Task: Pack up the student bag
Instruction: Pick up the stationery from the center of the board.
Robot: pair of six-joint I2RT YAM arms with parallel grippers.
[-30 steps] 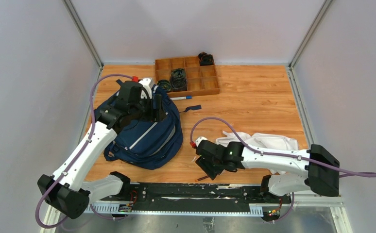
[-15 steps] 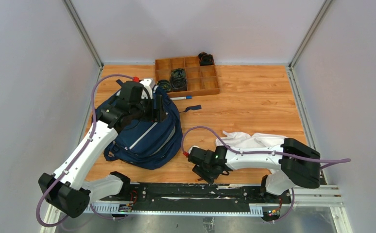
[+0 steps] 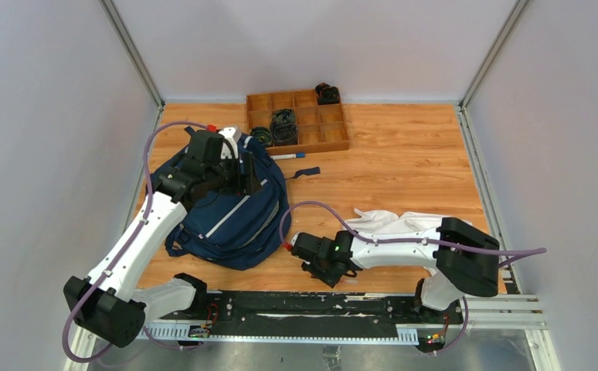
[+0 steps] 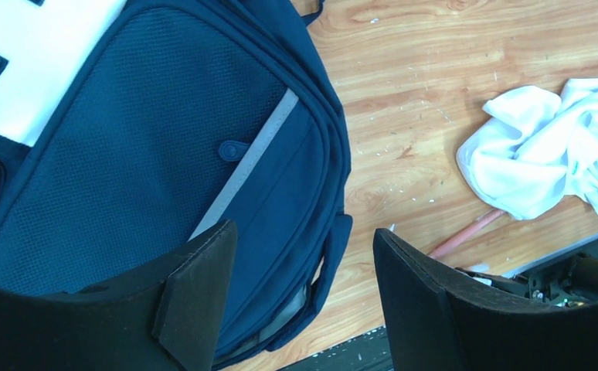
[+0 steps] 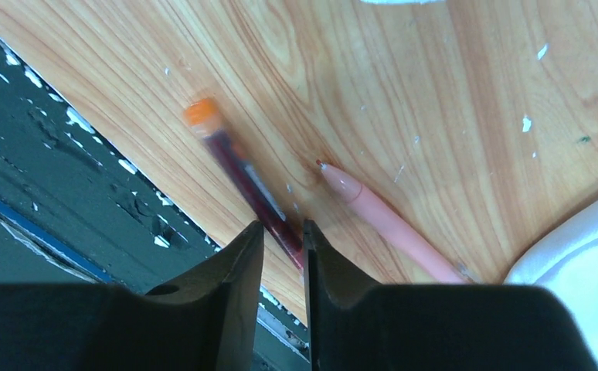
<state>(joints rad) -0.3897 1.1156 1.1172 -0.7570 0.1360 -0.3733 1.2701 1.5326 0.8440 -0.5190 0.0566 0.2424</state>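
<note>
The wooden table (image 3: 404,154) carries the bag (image 3: 242,224), soft navy fabric slumped on its left part, mesh panel and grey stripe facing up. The left gripper (image 4: 304,232) hangs above it, jaws wide and empty, probably ready to open it. A crumpled white cloth (image 4: 543,154) lies to the right. At the near edge the right gripper (image 5: 283,228) pinches a slim dark red pen (image 5: 242,182) with an orange cap, likely for packing. A smooth pink pen (image 5: 389,224) lies just beside.

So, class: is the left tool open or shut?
Open. The left tool has its fingers wide apart, nothing between them, above the backpack.
</note>
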